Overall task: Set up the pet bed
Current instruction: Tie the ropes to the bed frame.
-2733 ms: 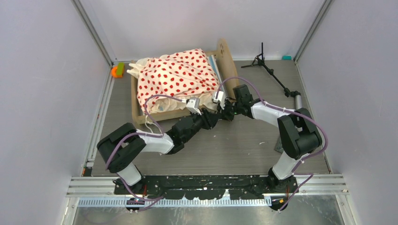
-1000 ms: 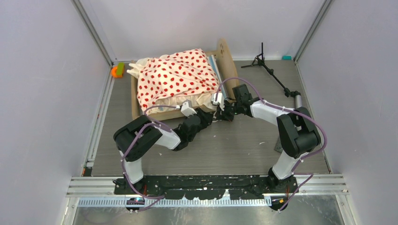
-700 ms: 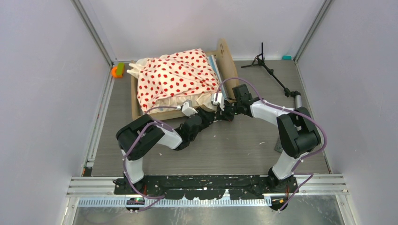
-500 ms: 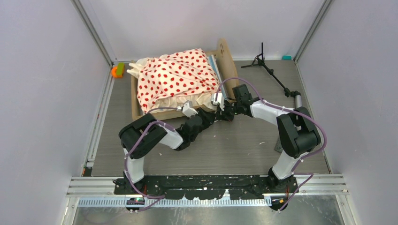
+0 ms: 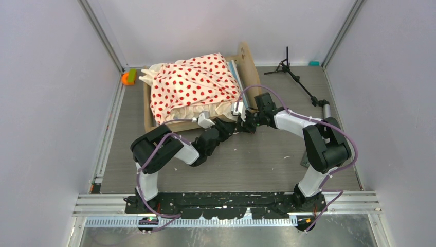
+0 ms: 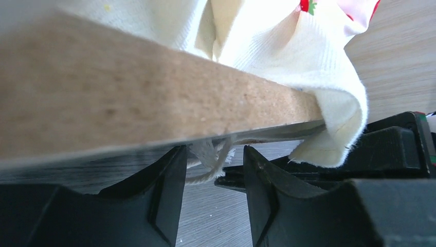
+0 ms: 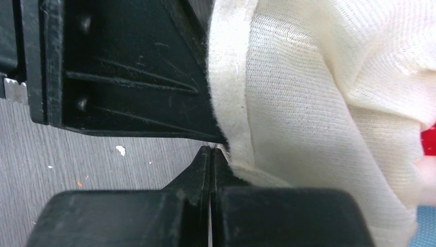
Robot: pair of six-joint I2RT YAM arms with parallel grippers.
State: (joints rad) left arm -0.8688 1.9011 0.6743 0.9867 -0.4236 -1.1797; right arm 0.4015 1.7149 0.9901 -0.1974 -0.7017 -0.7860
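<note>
**Jaws: one pinched shut, one slightly apart**

Right gripper (image 7: 211, 153) is clamped on the white cord by the cream hem of the bedding (image 7: 319, 98). Left gripper (image 6: 212, 157) has a narrow gap, just under the pet bed (image 6: 128, 103) board. The bed sits back-left on the table (image 5: 267, 154), with the spotted bedding heaped on top.

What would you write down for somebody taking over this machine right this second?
Left end effector: open, low under the frame, with the white cord between its fingers.
Right end effector: shut, at the cream hem of the bedding; it pinches the white cord.
The frame stands at the back of the table, with the mattress in it.
Done: the bedding is on the mattress.
Left: it lies bunched and hangs over the near right corner; it likely needs spreading flat.
</note>
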